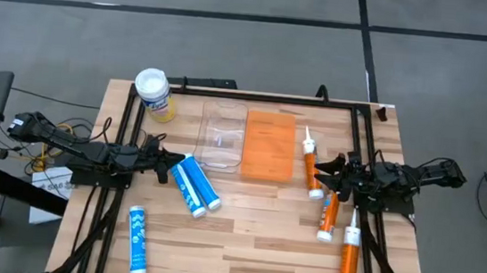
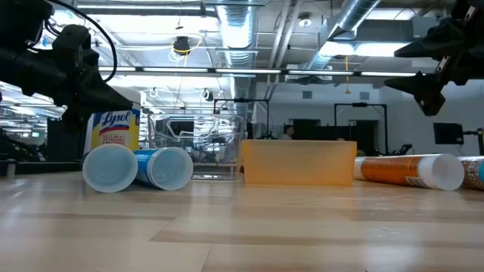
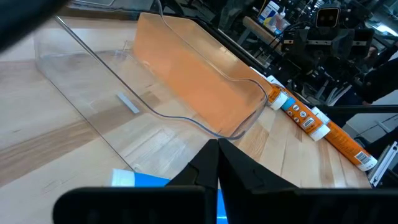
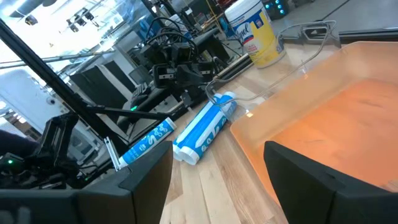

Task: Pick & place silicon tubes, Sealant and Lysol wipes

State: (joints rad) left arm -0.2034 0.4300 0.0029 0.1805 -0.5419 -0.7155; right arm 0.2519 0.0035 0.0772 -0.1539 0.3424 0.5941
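Observation:
The Lysol wipes canister, with a white lid and yellow label, stands upright at the table's far left and shows in the low view. Two blue tubes lie side by side on the table. A third blue tube lies near the front left. Three orange sealant tubes lie at the right. My left gripper is shut and empty, raised just left of the two blue tubes. My right gripper is open and empty, raised over the orange tubes.
A clear plastic bin and an orange bin stand side by side at the table's far middle, between the two grippers. Bare wood lies in front of them. A black frame runs along the table's edges.

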